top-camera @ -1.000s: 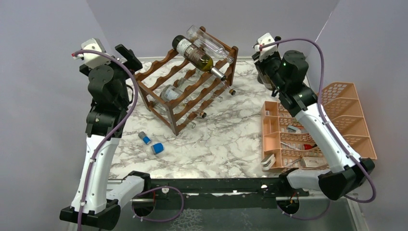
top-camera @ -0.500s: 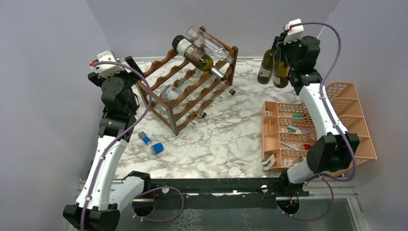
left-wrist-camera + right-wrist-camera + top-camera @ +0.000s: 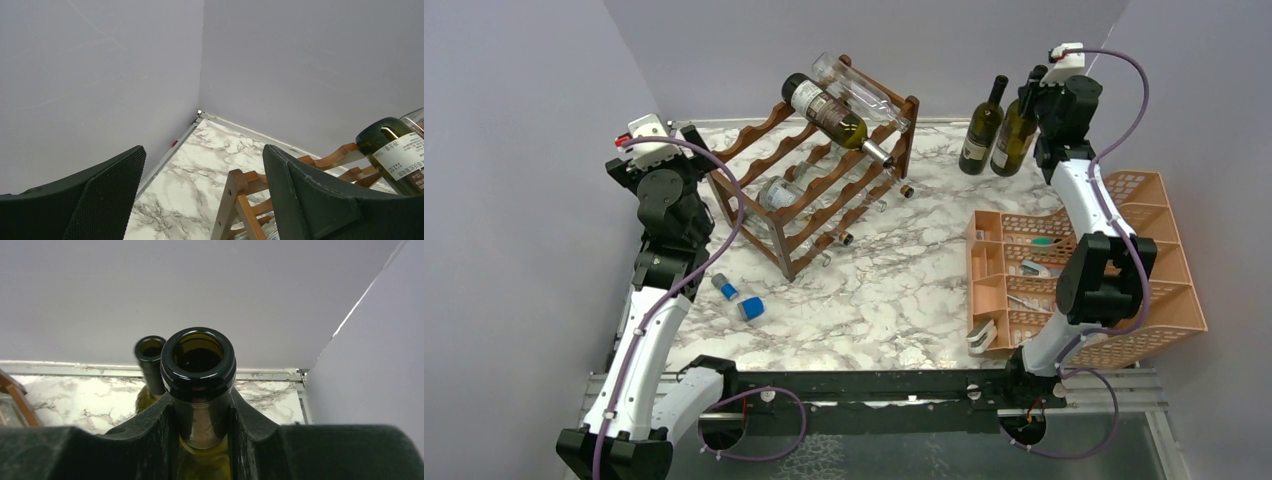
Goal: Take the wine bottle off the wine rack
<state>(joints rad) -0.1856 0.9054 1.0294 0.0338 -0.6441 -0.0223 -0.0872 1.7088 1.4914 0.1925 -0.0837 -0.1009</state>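
Observation:
The dark brown wine rack (image 3: 796, 222) stands at an angle at the back left of the marble table. A dark labelled wine bottle (image 3: 829, 112) and a clear bottle (image 3: 864, 93) lie on its top tier, and another clear bottle (image 3: 777, 191) lies below. My left gripper (image 3: 692, 135) is open beside the rack's left end; the left wrist view shows a corner post (image 3: 234, 197) between its fingers (image 3: 107, 197). My right gripper (image 3: 1034, 98) is shut on the neck of a green wine bottle (image 3: 199, 371), held nearly upright at the back right beside a standing bottle (image 3: 982, 125).
An orange plastic tray organiser (image 3: 1124, 215) with small items sits at the right, under the right arm. Two small blue objects (image 3: 750, 308) lie in front of the rack. Grey walls close in the back and both sides.
My right arm has swung back and to the right with the green bottle, away from the standing bottle. My left arm has dropped.

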